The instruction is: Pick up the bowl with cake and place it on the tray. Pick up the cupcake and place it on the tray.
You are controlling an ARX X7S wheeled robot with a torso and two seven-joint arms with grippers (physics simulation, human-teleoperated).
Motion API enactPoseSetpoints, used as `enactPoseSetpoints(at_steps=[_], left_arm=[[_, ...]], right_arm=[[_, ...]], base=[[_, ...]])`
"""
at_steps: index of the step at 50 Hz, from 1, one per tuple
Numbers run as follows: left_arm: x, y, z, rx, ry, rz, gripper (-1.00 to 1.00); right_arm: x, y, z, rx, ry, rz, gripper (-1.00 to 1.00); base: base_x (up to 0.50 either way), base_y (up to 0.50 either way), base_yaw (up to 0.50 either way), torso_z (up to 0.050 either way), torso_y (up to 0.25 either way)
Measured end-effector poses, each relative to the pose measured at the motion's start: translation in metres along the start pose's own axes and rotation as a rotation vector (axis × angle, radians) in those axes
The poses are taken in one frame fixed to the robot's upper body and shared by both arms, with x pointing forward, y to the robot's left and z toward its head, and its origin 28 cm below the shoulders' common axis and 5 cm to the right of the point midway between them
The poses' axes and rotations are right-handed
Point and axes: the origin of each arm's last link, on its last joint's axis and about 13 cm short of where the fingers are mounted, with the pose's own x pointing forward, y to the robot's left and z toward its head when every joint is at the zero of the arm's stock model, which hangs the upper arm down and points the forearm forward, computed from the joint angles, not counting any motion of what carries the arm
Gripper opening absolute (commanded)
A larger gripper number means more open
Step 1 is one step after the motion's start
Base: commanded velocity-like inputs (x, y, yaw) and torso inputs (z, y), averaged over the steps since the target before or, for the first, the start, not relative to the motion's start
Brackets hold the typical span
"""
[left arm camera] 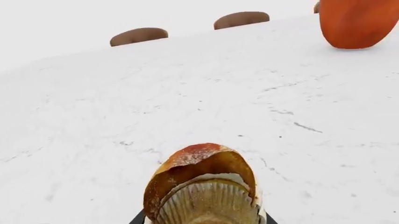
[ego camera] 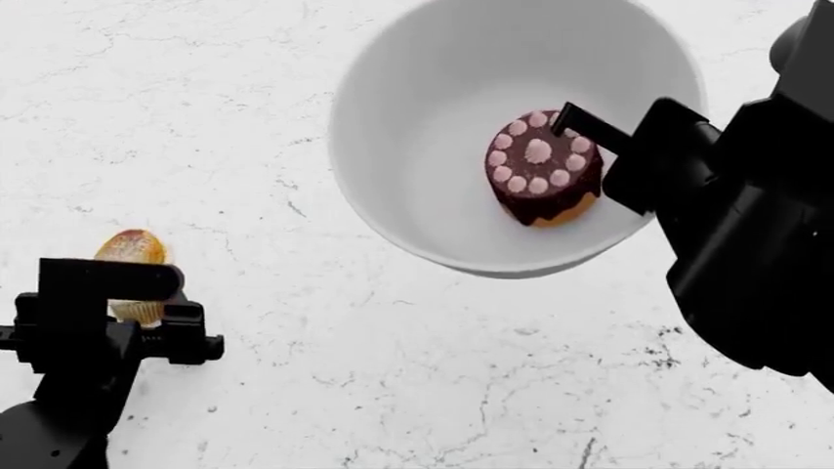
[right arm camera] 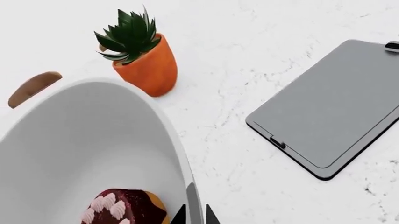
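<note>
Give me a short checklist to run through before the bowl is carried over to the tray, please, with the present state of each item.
1. Right end effector is clamped on the bowl rim, one finger inside and one outside: ok.
2. Cake sits inside the bowl, upright: ok.
3. Tray surface is bare where the right wrist view shows it: ok; its far end is out of frame.
4. Potted plant stands beside the bowl, apart from the tray: ok, but keep the path away from it.
5. Left end effector is closed around the cupcake: ok.
6. Bowl is lifted off the table: cannot tell.
</note>
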Motion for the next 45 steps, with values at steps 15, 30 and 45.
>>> enactPoseSetpoints(at_steps=[15, 30, 45], left_arm=[[-0.031, 0.002, 0.041, 0.044, -0.113, -0.008, -1.00], [-0.057, -0.001, 0.070, 0.084, -0.192, -0.019, -1.00], [-0.068, -0.009, 0.072, 0.120, -0.220, -0.047, -1.00]], right_arm=[[-0.006, -0.001, 0.006, 0.066, -0.008, 0.020, -1.00], [-0.002, -0.001, 0.004, 0.152, 0.010, 0.065, -1.00], [0.005, -0.001, -0.001, 0.171, 0.000, 0.098, -1.00]], base=[[0.00, 0.00, 0.00, 0.000, 0.001], [-0.01, -0.03, 0.00, 0.000, 0.001], [-0.07, -0.35, 0.00, 0.000, 0.001]])
